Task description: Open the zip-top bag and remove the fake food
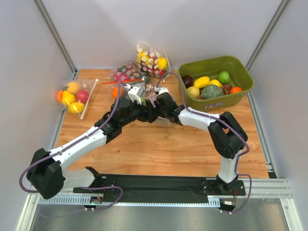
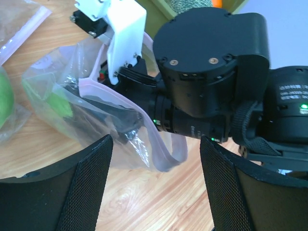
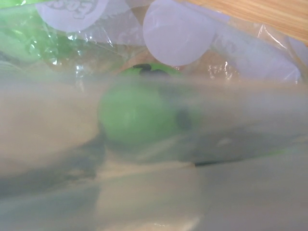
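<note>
The clear zip-top bag (image 2: 62, 79) lies on the wooden table, its pale zip strip (image 2: 110, 96) pulled into an open loop. In the top view both wrists cover most of it (image 1: 146, 91). My right gripper (image 2: 118, 118) reaches into the bag's mouth; film blurs its fingers. Through the plastic, the right wrist view shows one round green piece of fake food (image 3: 139, 115). It also shows as a green shape (image 2: 60, 103) inside the bag. My left gripper (image 2: 156, 142) stands open just short of the bag's mouth, with the bag's zip strip and table showing between its fingers.
A green bin (image 1: 211, 102) of plastic fruits and vegetables stands at the back right. A polka-dotted bag (image 1: 151, 57) and a bag with a red zip strip (image 1: 122, 77) lie behind the arms. Another bag of fruits (image 1: 72, 96) lies at the far left.
</note>
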You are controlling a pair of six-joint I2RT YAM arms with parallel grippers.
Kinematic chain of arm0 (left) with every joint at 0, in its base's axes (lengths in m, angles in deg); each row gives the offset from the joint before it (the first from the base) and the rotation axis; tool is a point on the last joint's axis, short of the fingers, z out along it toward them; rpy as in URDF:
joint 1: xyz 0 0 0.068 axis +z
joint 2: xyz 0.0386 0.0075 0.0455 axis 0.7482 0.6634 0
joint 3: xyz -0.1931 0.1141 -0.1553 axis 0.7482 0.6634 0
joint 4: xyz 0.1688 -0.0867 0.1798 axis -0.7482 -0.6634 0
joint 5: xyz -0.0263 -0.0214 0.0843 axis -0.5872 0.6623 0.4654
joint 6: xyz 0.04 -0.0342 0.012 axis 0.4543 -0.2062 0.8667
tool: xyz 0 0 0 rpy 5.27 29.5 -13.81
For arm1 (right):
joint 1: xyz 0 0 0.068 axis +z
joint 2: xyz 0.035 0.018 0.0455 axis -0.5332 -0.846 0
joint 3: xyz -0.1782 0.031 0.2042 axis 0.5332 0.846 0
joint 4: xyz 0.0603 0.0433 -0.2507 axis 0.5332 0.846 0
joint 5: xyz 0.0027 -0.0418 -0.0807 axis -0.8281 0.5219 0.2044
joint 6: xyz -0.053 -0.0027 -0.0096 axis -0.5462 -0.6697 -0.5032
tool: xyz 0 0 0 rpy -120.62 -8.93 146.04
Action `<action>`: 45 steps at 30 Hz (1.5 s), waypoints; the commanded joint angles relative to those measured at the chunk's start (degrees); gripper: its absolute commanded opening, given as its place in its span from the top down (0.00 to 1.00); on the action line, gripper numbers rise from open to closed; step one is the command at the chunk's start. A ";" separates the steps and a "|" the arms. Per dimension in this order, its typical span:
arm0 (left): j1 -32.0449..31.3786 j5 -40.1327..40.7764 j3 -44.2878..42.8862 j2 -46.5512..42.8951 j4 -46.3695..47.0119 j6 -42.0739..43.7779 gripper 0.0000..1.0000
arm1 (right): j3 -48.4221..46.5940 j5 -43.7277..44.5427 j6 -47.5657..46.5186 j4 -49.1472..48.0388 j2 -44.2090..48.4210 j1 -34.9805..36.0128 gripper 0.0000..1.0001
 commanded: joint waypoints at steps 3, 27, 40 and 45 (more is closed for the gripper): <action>-0.22 3.85 1.03 -1.09 2.63 -1.47 0.21 | 1.15 -0.64 1.07 1.72 3.53 1.02 1.00; -0.22 12.82 3.23 -0.91 -8.98 1.60 1.00 | 1.68 -11.71 -2.62 17.81 24.16 1.10 1.00; -0.04 13.79 1.65 1.81 -9.95 3.89 1.00 | 4.58 -30.78 1.41 15.00 35.60 -2.85 1.00; 0.05 13.88 1.65 2.25 -10.30 4.07 1.00 | 5.99 -35.88 5.28 10.52 38.42 -6.09 1.00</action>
